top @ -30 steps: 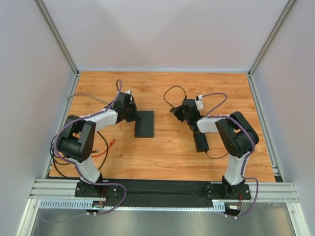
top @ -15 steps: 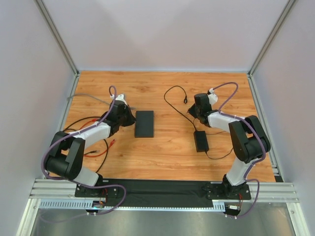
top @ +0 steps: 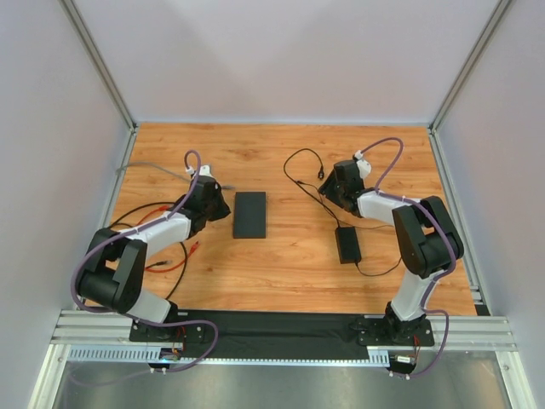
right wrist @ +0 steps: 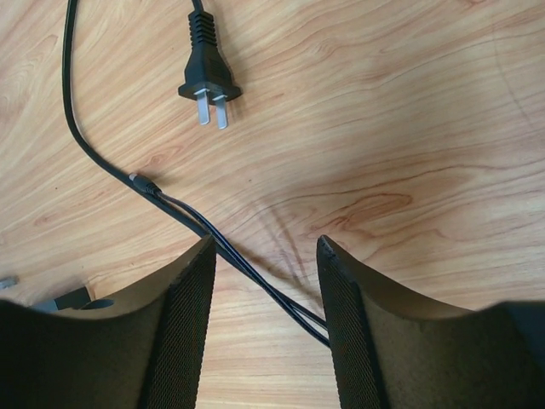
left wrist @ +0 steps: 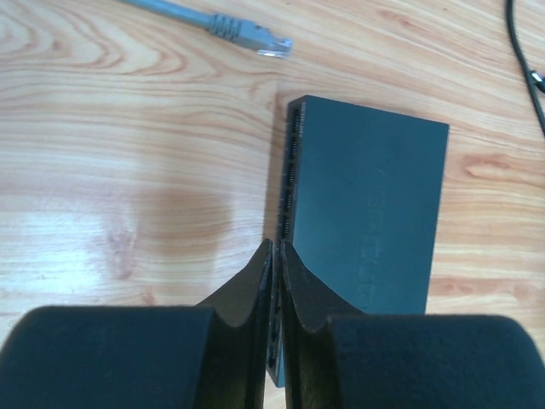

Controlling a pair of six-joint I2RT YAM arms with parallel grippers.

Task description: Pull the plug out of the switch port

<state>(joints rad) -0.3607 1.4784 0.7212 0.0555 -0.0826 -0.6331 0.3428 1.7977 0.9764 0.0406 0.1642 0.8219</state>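
Progress looks far from complete, as far as the views tell: the switch lies flat on the tabletop, left of centre, and the sockets visible along its narrow edge look empty. A grey network plug lies loose on the wood, apart from the switch. A small barrel plug on the black lead lies free too, near a mains plug. The left hand sits at the socket edge, its fingers parted only by a thin slit, gripping nothing; they hide the nearest sockets. The right hand hangs half open above the lead, holding nothing. What seems left is gripping and lifting the switch.
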